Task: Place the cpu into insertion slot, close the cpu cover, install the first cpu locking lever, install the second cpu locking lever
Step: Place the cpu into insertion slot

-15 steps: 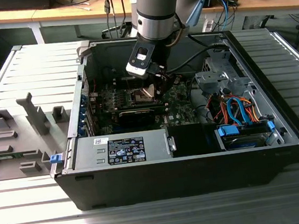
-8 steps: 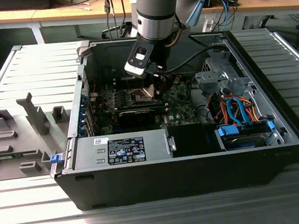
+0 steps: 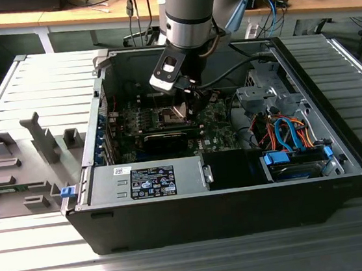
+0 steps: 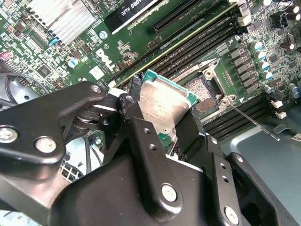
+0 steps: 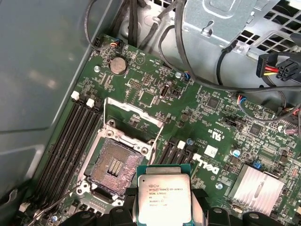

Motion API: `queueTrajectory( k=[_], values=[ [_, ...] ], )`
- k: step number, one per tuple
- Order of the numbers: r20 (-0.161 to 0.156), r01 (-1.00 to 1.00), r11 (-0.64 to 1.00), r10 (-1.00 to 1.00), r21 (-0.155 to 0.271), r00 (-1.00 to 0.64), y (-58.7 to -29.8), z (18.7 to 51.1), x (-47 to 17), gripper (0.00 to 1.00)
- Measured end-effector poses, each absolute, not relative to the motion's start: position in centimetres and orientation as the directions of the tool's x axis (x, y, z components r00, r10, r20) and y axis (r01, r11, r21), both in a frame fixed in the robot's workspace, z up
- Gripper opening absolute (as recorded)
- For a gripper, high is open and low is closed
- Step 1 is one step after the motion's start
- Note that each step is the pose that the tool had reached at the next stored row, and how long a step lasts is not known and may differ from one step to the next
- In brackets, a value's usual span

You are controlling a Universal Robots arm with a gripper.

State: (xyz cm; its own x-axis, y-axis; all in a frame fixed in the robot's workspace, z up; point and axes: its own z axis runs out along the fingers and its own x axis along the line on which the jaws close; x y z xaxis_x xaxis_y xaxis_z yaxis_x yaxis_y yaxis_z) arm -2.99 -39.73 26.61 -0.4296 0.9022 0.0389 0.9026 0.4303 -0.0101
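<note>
The cpu, a flat square chip with a silver top and green edge, is held between my gripper's black fingers. It hangs tilted just above the motherboard, beside the insertion slot and not in it. The slot lies bare with its contacts showing. The cpu cover is swung open behind the slot. A thin locking lever sticks out free beside the socket. In the exterior view my gripper reaches down into the open computer case over the socket.
Memory slots flank the socket. A finned heatsink, a black graphics card and a metal drive cage with cables stand nearby. The case walls ring the board, and a power supply sits at its front.
</note>
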Motion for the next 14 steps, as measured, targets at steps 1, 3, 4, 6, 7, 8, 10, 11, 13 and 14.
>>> queueTrajectory(
  k=[1,3,4,6,7,8,10,11,13,14],
  values=[
    [0.039,0.904,0.426,0.904,-0.01,-0.426,-39.73,26.61,-2.99,0.54],
    [0.039,0.906,0.423,0.906,-0.01,-0.422,-39.73,26.61,-2.99,0.54],
    [0.039,0.908,0.419,0.907,-0.01,-0.418,-39.73,26.61,-2.99,0.54],
    [0.039,0.911,0.412,0.911,-0.01,-0.411,-39.73,26.61,-2.99,0.54],
    [0.039,0.913,0.408,0.912,-0.01,-0.407,-39.73,26.61,-2.99,0.54],
    [0.039,0.915,0.404,0.914,-0.01,-0.403,-39.73,26.61,-2.99,0.54],
    [0.039,0.918,0.397,0.917,-0.01,-0.397,-39.73,26.61,-2.99,0.54],
    [0.039,0.919,0.395,0.918,-0.01,-0.395,-39.73,26.61,-2.99,0.54],
    [0.039,0.921,0.39,0.92,-0.01,-0.39,-39.74,26.61,-2.99,0.54],
    [0.039,0.921,0.39,0.92,-0.01,-0.389,-39.74,26.61,-2.99,0.54]
  ],
)
